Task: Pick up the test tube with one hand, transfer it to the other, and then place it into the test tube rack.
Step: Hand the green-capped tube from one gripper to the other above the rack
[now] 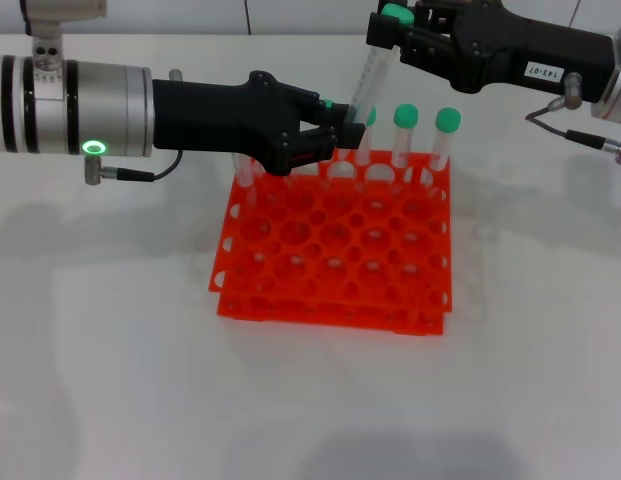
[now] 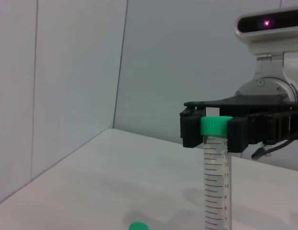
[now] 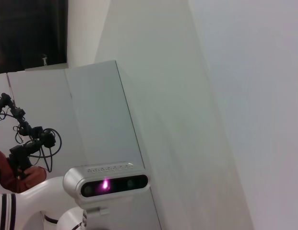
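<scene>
The test tube (image 1: pixel 371 70), clear with a green cap, hangs tilted above the back row of the orange-red test tube rack (image 1: pixel 330 250). My right gripper (image 1: pixel 390 25), reaching in from the upper right, is shut on the cap; the left wrist view shows that right gripper (image 2: pixel 216 127) with its fingers against both sides of the cap of the test tube (image 2: pixel 216 182). My left gripper (image 1: pixel 347 125), coming from the left, is shut on the tube's lower end. The right wrist view shows none of these.
Other green-capped tubes (image 1: pixel 405 135) (image 1: pixel 447 140) stand in the rack's back row, right under and beside both grippers. One more green cap (image 2: pixel 138 226) shows below in the left wrist view. White table (image 1: pixel 110 380) surrounds the rack.
</scene>
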Robot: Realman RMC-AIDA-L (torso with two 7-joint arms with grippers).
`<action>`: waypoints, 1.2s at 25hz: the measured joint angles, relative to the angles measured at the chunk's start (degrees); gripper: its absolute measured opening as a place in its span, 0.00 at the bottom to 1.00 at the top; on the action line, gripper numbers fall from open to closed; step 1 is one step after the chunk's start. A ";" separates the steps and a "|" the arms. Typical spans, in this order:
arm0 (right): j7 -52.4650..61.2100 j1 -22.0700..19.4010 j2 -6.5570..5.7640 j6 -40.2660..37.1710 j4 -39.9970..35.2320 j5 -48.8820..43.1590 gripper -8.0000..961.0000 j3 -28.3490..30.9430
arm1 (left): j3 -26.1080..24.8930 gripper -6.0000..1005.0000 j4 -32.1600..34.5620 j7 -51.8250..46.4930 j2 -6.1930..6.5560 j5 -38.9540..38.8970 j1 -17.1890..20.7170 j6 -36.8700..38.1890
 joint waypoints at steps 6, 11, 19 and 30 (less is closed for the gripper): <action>0.11 0.11 -0.06 0.46 0.00 0.02 0.27 -0.17 | 0.00 0.31 0.00 0.04 -0.05 -0.03 0.03 -0.09; 0.24 0.21 -0.23 0.66 0.00 0.01 0.27 -0.48 | 0.00 0.31 0.00 0.10 -0.05 -0.02 0.08 -0.24; 0.36 0.37 -0.35 0.89 0.01 -0.27 0.27 -0.84 | -0.10 0.32 0.00 0.16 -0.79 0.27 0.21 -0.50; 0.42 0.22 -0.35 0.93 -0.20 -0.28 0.27 -0.82 | 0.01 0.42 0.01 -2.83 -0.91 0.59 0.20 -1.45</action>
